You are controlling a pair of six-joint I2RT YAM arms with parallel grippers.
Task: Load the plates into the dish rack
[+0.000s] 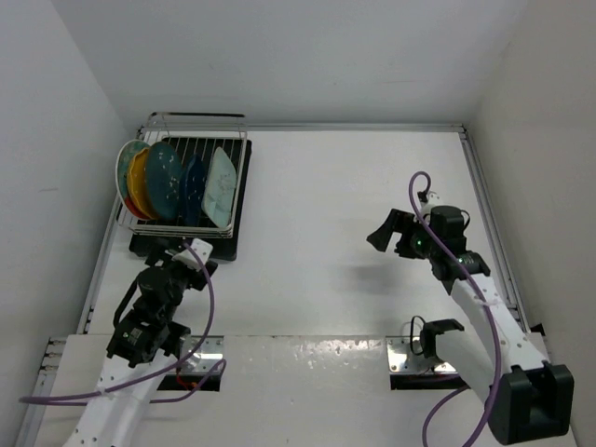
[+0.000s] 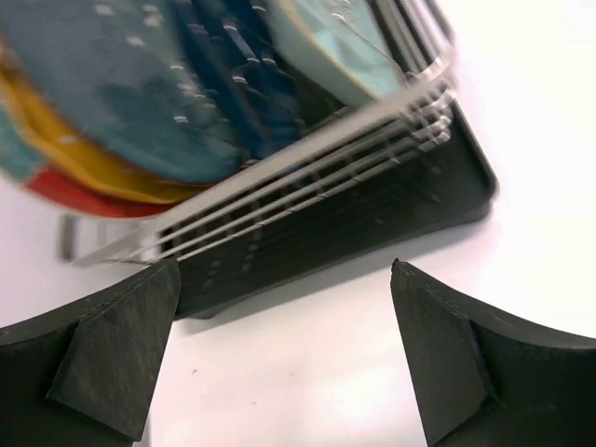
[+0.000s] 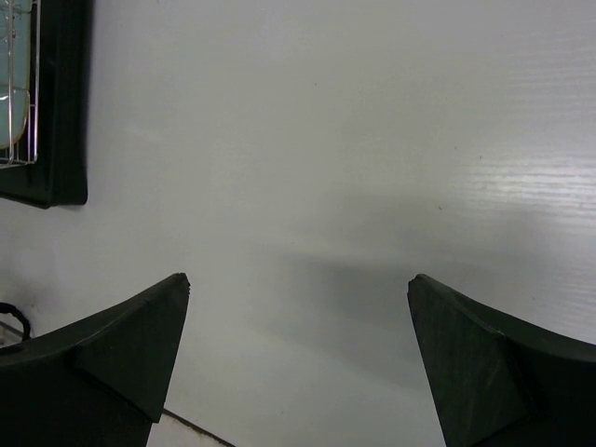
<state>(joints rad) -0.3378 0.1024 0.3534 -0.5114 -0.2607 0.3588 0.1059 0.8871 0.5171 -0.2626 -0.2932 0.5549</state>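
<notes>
A white wall (image 1: 56,140) closes the left side of the enclosure, with matching walls at the far end and on the right. The table (image 1: 326,186) is white and matte, edged by a thin metal rail (image 1: 354,128). A soft shadow lies on it below the right arm.

In the far left corner stands the dish rack (image 1: 200,142), silver wire over a black drip tray (image 1: 240,233). All six plates stand on edge in it, side by side. A green plate is furthest left, then the red plate, the yellow plate (image 1: 140,179), the teal round plate (image 1: 165,182), the dark blue plate (image 1: 194,191) and the pale mint plate (image 1: 222,186) on the right.

Just on the near side of the rack, the left gripper (image 1: 191,253) points at its near edge — jaws spread wide, nothing between them, and apart from the wire in the wrist view. A purple cable (image 1: 210,307) loops along that arm.

Well to the right, the right gripper (image 1: 384,233) hangs above bare table, facing left — it too is spread wide and holds nothing.
</notes>
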